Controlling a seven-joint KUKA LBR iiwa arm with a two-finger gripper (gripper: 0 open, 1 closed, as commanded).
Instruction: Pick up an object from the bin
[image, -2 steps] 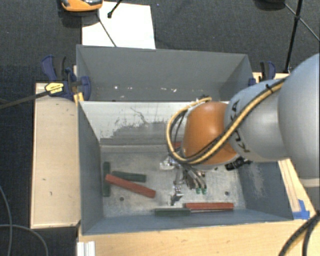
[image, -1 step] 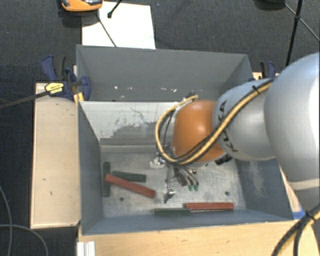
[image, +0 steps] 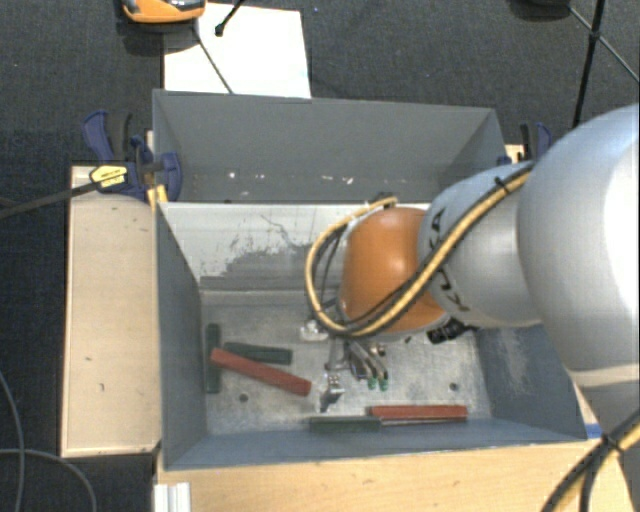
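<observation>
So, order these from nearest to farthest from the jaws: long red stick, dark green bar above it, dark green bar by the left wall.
1. Long red stick: left of centre.
2. Dark green bar above it: further left.
3. Dark green bar by left wall: far left.

Your large silver-grey metal arm (image: 570, 230) comes in from the right and takes up much of that side, sloping down toward the left. At its wrist you have the rounded orange cover (image: 385, 265), with yellow and black cables (image: 322, 268) looped around its left side. Below the cover, the small dark metal gripper (image: 345, 380) points downward, low in the middle toward the near side.
</observation>
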